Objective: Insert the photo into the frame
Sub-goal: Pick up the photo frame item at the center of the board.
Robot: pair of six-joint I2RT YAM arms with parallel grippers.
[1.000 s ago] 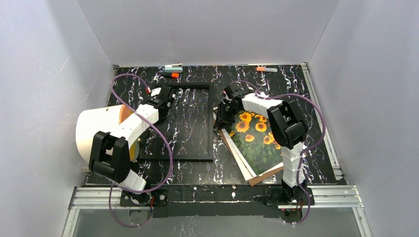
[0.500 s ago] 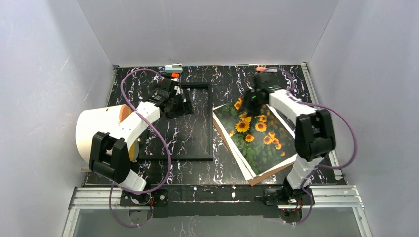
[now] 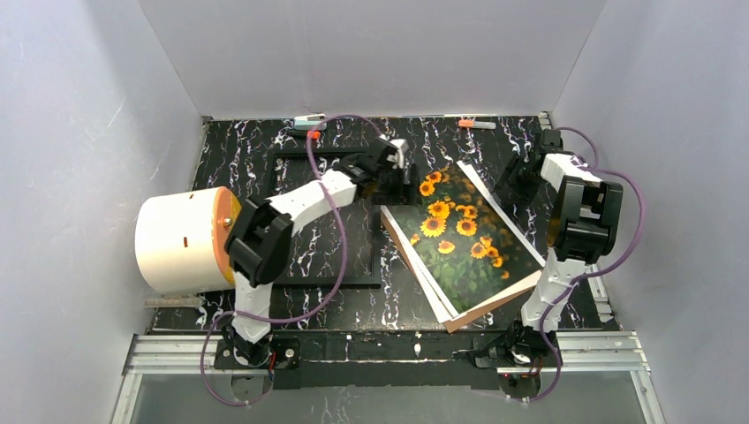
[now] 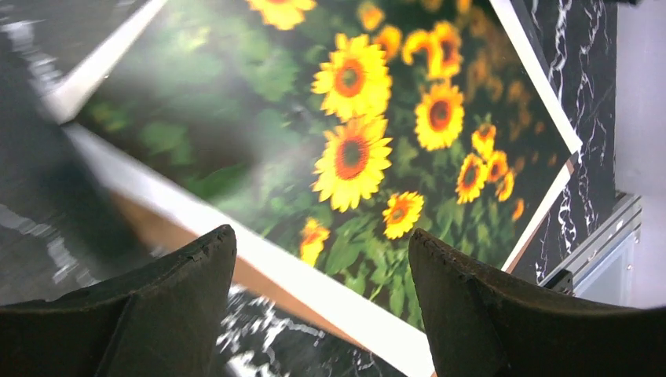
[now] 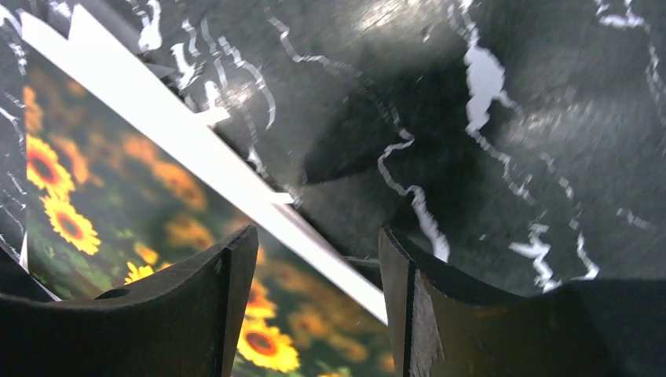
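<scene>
Left gripper (image 4: 320, 234): jaws spread wide with nothing held, hanging over the far-left part of the photo.
Left fingers (image 4: 157, 314): both dark pads are clear of the print; whether they touch it I cannot tell.
Photo (image 3: 459, 238): the sunflower print lies face up and askew, right beneath the left gripper and just to the left of the right gripper.
Right gripper (image 5: 318, 232): jaws apart and gripping nothing, over the black marbled table (image 3: 415, 309) at the photo's far-right white border.
Frame (image 3: 353, 283): the thin black frame lies flat on the table to the left of the left gripper and partly under that arm, its right side just beside the photo's left corner.
Board (image 3: 490, 309): the brown board lies under the photo, showing along its near edge, toward the arm bases from both grippers.
White roll (image 3: 177, 240): well to the left of the left gripper, beyond the frame.
</scene>
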